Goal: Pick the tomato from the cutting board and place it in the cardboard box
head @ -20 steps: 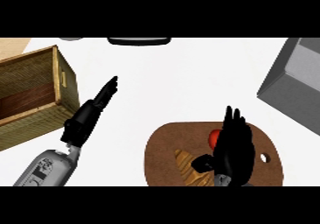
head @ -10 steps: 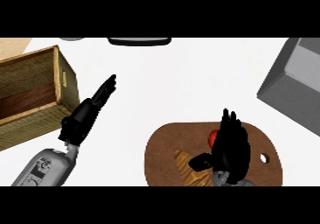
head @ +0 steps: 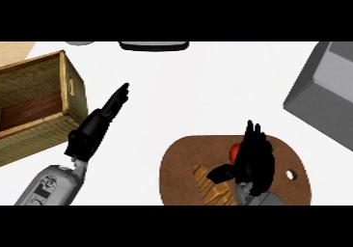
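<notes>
Two hands, right hand [head: 253,154] seemingly over tomato [head: 236,150], left hand [head: 101,120] flat

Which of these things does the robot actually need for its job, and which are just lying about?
Needed:
- tomato, red, mostly hidden under the right hand
- cutting board it lies on
- cardboard box, open, at the left

Lying about:
- grey block at the right
- dark object at the far edge
- left hand, fingers straight, holding nothing
</notes>
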Robot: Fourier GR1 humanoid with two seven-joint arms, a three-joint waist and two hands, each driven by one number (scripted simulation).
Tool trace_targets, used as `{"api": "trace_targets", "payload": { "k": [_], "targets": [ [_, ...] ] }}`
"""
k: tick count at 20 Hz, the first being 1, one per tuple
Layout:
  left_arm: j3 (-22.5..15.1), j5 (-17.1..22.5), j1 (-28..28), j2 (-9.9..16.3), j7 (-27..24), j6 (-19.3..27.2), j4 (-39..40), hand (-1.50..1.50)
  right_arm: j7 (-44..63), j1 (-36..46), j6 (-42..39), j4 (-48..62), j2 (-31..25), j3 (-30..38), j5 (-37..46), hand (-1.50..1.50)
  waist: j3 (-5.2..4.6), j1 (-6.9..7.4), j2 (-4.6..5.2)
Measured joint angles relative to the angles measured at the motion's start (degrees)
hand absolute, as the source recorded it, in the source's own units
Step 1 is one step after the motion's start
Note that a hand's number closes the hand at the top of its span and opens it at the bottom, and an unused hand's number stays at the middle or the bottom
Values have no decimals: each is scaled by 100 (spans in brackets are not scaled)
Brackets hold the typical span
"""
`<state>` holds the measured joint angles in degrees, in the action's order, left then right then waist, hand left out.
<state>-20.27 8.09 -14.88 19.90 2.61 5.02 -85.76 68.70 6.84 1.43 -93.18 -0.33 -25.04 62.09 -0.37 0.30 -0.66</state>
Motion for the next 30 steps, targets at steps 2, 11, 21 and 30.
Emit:
{"api": "trace_targets", "payload": {
  "k": [2,11,21,30],
  "targets": [
    [7,-11,-9,-48,-2,-28,39,0,-11,-4,25,72,1,30,12,-150,-3,-10,-5],
    [163,-116,22,-104,-113,-143,144,0,-168,-168,131,281,-11,131,-20,150,-11,-31,-21],
    [272,-215,24,-231,15,-241,64,0,-1169,-125,-62,478,-477,175,239,150,17,-24,11],
    [197,-207,-21,-284,25,-302,62,0,-4432,-40,-417,-248,-2149,-1064,-167,150,81,215,-33]
  ]
}}
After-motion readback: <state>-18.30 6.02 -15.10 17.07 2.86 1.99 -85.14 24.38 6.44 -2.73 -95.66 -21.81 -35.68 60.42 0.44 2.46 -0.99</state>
